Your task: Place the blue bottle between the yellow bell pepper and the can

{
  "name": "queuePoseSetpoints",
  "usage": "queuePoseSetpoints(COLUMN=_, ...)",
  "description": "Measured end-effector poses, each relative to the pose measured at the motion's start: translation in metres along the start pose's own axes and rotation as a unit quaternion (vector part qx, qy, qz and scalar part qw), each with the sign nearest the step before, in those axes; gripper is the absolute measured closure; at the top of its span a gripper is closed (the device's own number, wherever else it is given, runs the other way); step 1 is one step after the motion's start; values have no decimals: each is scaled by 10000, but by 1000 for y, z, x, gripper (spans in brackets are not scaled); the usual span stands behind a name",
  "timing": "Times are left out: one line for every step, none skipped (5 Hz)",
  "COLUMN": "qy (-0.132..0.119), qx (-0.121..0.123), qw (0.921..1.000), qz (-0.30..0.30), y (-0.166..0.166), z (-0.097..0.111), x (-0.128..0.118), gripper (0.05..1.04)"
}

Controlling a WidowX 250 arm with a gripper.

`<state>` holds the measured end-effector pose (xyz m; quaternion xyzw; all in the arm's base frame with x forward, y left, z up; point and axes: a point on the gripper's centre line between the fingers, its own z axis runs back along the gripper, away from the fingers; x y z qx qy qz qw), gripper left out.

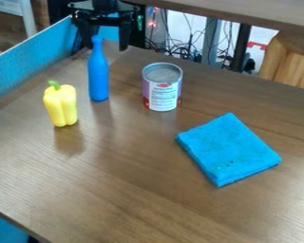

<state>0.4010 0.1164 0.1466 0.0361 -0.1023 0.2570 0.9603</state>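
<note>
One bottle (99, 78) is seen, and it is coloured in one plain blue over the whole surface. Its form is slim: a thin neck is topped by a small rounded rim, and it is widened by smooth shoulders into a straight, round body. The bottle is stood upright on its base, on the brown wooden bench (135, 166), toward 11 o'clock of the view. Its neck is pointed to 12 o'clock, and its soft reflection is shown on the bench toward 6 o'clock.
</note>
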Motion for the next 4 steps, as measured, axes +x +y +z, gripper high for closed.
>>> queuePoseSetpoints(qy=36, qx=-43, qw=10000, qz=8, y=-1, z=0, x=-1, gripper=82)
queuePoseSetpoints(qy=177, qx=-42, qw=9997, qz=133, y=3, z=3, x=-3, gripper=83)
queuePoseSetpoints(qy=272, qx=-197, qw=9984, qz=454, y=13, z=29, x=4, gripper=83)
queuePoseSetpoints(qy=286, qx=-257, qw=9971, qz=654, y=21, z=59, x=7, gripper=82)
